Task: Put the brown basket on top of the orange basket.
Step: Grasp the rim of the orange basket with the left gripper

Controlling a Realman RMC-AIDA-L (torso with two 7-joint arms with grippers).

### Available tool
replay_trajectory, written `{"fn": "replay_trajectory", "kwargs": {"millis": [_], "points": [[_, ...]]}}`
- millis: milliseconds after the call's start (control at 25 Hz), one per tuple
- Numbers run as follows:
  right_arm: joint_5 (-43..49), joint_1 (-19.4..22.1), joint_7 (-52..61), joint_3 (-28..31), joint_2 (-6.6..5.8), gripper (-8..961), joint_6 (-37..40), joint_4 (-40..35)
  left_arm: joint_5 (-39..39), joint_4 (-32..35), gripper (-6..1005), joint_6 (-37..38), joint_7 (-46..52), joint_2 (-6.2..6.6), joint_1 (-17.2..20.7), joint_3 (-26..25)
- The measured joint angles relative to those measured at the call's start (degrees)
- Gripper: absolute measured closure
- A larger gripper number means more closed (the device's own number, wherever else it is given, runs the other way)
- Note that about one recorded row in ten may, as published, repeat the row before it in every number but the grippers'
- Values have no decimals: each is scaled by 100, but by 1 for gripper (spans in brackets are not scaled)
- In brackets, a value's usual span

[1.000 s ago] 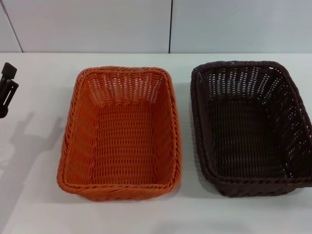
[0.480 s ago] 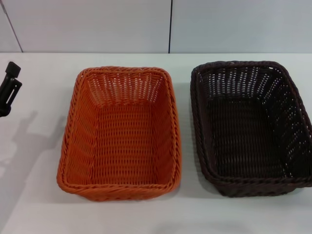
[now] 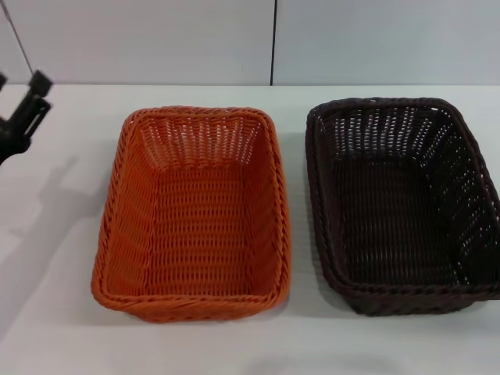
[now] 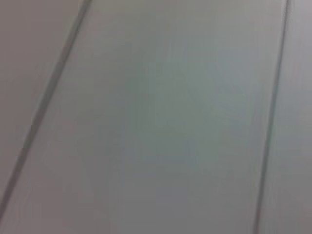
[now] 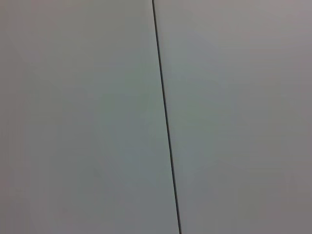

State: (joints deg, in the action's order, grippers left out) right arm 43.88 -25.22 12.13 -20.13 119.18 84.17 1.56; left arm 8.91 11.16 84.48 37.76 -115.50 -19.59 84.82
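On the white table [image 3: 47, 328], the orange basket [image 3: 195, 215] sits left of centre and the brown basket [image 3: 402, 203] just beside it on the right, apart, both upright and empty. The brown basket looks light and fairly stiff, with open weave that gives a little; its braided rim [image 3: 406, 291], taken at a long side, seems the surest hold. Farther back at the left edge, the left end effector [image 3: 23, 117] hangs above the table holding nothing; it stands open, though just how wide cannot be told. The right end effector is out of sight.
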Motion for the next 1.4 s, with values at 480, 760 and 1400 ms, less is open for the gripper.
{"fn": "replay_trajectory", "kwargs": {"millis": [480, 760, 1400], "points": [[-6, 61, 0, 1, 8, 215, -62, 12, 3484, 2693, 186, -2925, 3962, 750, 8, -366], [-7, 86, 0, 1, 7, 215, -307, -5, 7601, 4395, 186, -2511, 7666, 887, -27, -1565], [-6, 161, 0, 190, -9, 215, -314, -51, 12262, 6933, 186, 378, 10724, 144, -439, -2992]]}}
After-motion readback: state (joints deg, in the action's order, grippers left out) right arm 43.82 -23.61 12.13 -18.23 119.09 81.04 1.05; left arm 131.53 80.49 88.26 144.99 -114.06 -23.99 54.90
